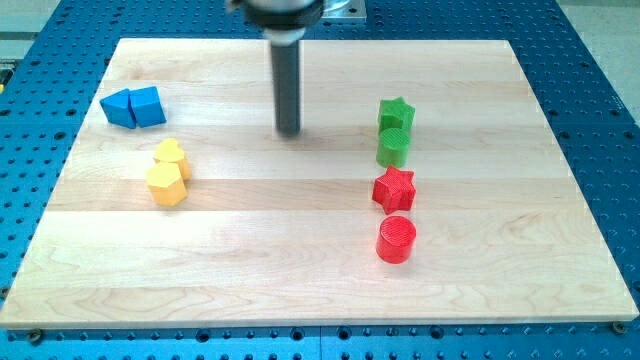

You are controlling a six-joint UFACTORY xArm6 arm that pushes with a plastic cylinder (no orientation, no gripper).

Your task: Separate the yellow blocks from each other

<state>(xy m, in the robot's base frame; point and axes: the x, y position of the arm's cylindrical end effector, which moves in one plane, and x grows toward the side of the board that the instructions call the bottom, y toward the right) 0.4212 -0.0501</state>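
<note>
Two yellow blocks sit touching at the view's left: a yellow heart and, just below it, a yellow hexagon. My tip rests on the board near the middle top, well to the right of and a little above the yellow pair, with bare wood between them.
Two blue blocks, a blue cube and a blue wedge, touch at the upper left. On the right stands a column: green star, green cylinder, red star, red cylinder. The wooden board lies on a blue table.
</note>
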